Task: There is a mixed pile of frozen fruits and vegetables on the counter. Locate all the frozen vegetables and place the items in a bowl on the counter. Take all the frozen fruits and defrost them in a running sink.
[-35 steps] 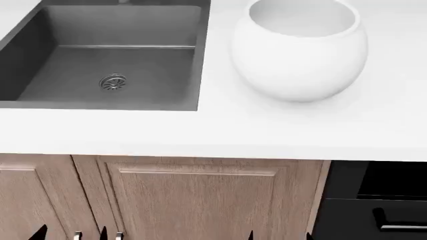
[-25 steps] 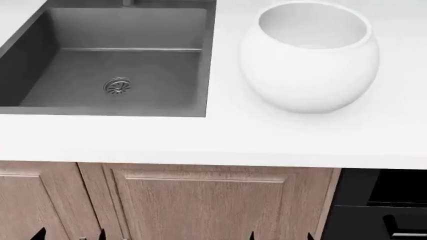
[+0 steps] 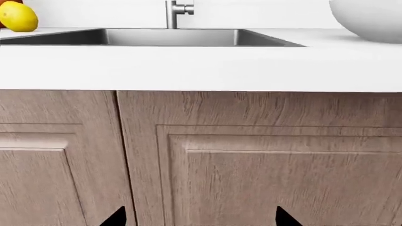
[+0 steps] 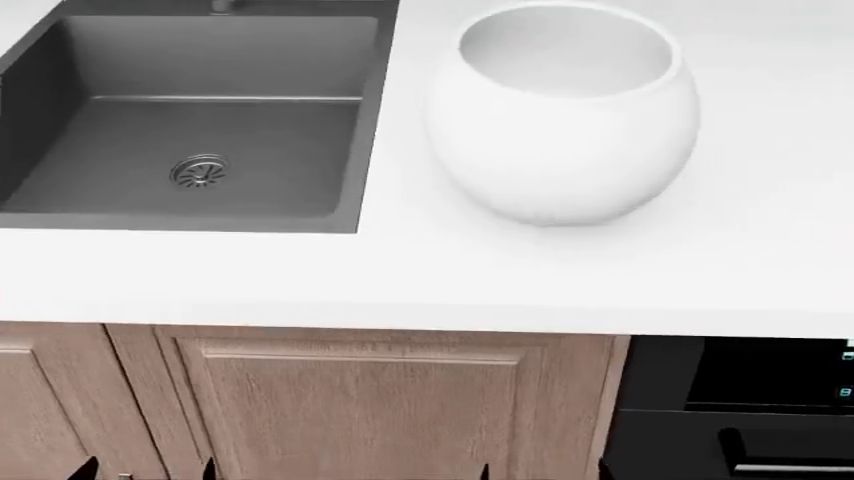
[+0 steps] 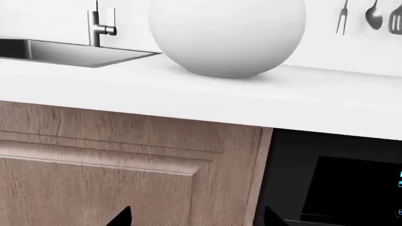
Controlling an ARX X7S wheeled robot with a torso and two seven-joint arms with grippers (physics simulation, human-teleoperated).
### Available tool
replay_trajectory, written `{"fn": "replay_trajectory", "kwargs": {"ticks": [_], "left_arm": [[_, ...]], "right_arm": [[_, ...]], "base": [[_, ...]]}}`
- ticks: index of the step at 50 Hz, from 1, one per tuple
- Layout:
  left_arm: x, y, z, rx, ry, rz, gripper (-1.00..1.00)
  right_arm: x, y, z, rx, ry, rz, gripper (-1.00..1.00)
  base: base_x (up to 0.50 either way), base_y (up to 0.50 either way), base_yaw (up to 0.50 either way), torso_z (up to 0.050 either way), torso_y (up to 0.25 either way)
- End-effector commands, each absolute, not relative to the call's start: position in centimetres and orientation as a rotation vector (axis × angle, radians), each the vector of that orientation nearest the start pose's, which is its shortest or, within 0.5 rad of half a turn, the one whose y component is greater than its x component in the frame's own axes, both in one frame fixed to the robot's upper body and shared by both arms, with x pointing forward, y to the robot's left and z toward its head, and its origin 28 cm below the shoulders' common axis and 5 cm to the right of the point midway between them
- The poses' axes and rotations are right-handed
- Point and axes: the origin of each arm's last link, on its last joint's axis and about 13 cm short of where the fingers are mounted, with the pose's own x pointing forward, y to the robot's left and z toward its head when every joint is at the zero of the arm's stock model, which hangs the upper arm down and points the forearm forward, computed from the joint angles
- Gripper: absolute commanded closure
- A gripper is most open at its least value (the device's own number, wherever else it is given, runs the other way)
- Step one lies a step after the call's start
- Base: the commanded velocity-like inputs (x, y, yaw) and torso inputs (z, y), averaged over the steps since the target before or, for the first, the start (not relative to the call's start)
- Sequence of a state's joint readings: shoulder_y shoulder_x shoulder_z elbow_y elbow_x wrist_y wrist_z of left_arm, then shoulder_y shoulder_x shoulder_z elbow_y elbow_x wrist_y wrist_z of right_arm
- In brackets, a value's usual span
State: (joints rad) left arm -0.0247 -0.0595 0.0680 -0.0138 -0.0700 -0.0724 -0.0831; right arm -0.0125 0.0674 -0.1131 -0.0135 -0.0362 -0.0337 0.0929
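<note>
White counter [image 4: 400,280] fills the middle of the head view, w/ the dark grey sink [image 4: 80,60] at upper left and the big white bowl [image 4: 561,110] at upper centre-right, sitting near the basin but not touching it. Bowl looks empty from above, and the sink has nothing in it but the steel drain [image 4: 200,171]. Both my grippers are down low in front of the wood cabinet doors [image 4: 360,410]: left gripper [image 3: 199,217] and right gripper [image 5: 196,217] each show only two dark tips at the bottom edge of their wrist views, set apart w/ nothing between them, so both empty. Only pile item I can see is the yellow lemon [image 3: 18,16], upper left of the left wrist view, on the counter beyond the sink's far side; something orange-red pokes out behind it, prob. another item, can't tell which. Avocado, grapes and the small red fruit aren't in view. My read: I'm at the locate step, nothing sorted yet. Next calls for getting the pile into view toward the lemon's side, then raising an arm above counter level to reach. Tap [image 3: 174,12] is visible at top centre of the left wrist view; no water seen.
</note>
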Motion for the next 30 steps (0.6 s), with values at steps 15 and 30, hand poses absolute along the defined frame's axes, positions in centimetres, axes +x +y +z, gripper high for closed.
{"fn": "replay_trajectory", "kwargs": {"ticks": [15, 30], "left_arm": [[21.24, 20.91, 0.79, -0.016, 0.049, 0.047, -1.0], [21.2, 20.94, 0.97, -0.013, 0.048, 0.046, -1.0]], "right_arm": [[20.72, -9.39, 1.43, -0.101, -0.035, -0.011, -1.0], [20.71, -9.48, 1.45, -0.102, -0.035, -0.023, -1.0]], "base": [[0.0, -0.49, 0.0, 0.015, 0.0], [0.0, -0.01, 0.0, 0.05, 0.0]]}}
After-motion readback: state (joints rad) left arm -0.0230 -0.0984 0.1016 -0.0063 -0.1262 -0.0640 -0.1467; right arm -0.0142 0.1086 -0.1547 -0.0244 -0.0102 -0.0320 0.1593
